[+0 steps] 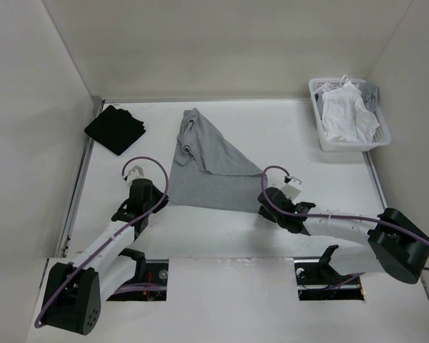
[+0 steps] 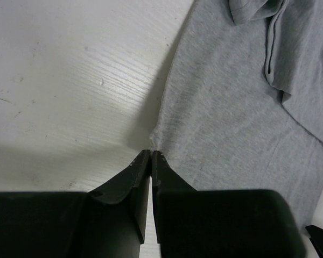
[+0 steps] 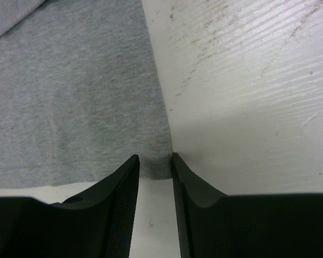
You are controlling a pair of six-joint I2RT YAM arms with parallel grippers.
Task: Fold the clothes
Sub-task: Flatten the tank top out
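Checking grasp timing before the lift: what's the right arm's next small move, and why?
Probably close the right gripper. Its jaws stand apart astride the near right corner of the grey shirt, which lies on the table. The left gripper looks already shut on the other near corner, so both corners would then be held.

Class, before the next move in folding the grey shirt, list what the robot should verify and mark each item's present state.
1. Left gripper shut on grey shirt at its near-left corner: ok.
2. Right gripper shut on near-right corner: not ok, jaws apart around it.
3. Shirt's far part flat: not ok, folded over.
4. Black cloth apart from shirt: ok.
5. Basket apart from shirt: ok.
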